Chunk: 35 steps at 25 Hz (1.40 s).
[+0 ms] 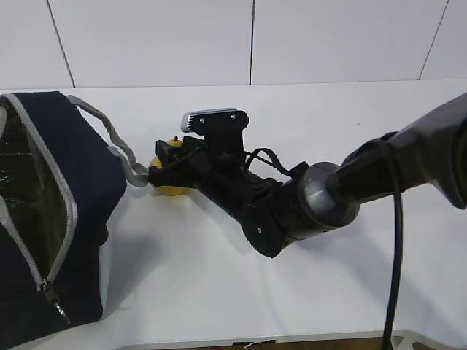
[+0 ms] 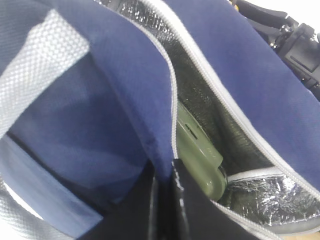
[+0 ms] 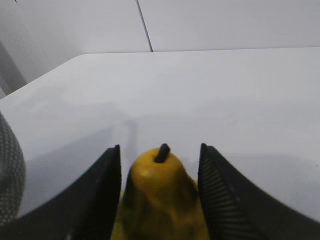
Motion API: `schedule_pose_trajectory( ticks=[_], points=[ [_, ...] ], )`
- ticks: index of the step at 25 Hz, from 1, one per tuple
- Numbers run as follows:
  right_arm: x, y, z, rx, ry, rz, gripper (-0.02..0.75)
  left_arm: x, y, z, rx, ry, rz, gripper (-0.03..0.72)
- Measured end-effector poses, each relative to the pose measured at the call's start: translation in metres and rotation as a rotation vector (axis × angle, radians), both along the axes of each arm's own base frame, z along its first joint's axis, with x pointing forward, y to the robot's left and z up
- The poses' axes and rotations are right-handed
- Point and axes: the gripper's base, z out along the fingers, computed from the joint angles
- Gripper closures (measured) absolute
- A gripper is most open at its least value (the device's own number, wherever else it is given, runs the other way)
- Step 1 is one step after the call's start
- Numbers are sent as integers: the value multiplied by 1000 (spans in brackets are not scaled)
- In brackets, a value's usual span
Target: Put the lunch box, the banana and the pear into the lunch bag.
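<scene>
Lunch bag (image 1: 51, 219) is sitting at the near left of the white table (image 1: 306, 131), mouth gaping, grey zipper trim and foil lining showing. One grey handle (image 1: 117, 142) is draping off its right side toward the pear.

Left wrist view is looking straight into the bag: lunch box (image 2: 200, 155) is lying inside against the foil wall, green lid visible, tilted on edge. Left gripper itself is visible at the bottom of that view, and it is fully closed. Can't tell if it's pinching bag fabric.

Right arm (image 1: 350, 189) is reaching in from the near right across the middle, wrist low over the table. Right gripper (image 3: 160, 190) is straddling the pear (image 3: 162, 200), one finger (image 3: 100, 195) on each side, medium gap. Pear is standing upright, stem up, between the fingers; a sliver of space seems to be showing on both sides, so contact can't be confirmed.

In the exterior view the pear (image 1: 171, 186) is sitting on the table just right of the bag, mostly hidden behind the gripper, just beside the handle end.

Far side: bare table and white wall panels.
</scene>
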Motion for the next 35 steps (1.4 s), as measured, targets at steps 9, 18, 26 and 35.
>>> schedule_pose_trajectory(
  ticks=[9,18,26,35],
  points=[
    [0,0,0,0,-3,1,460,0,0,0,0,0,0,702],
    [0,0,1,-31,-28,7,465,0,0,0,0,0,0,702],
    [0,0,1,-64,-59,12,465,0,0,0,0,0,0,702],
    [-1,-1,45,-96,-186,17,467,0,0,0,0,1,-1,702]
  ],
)
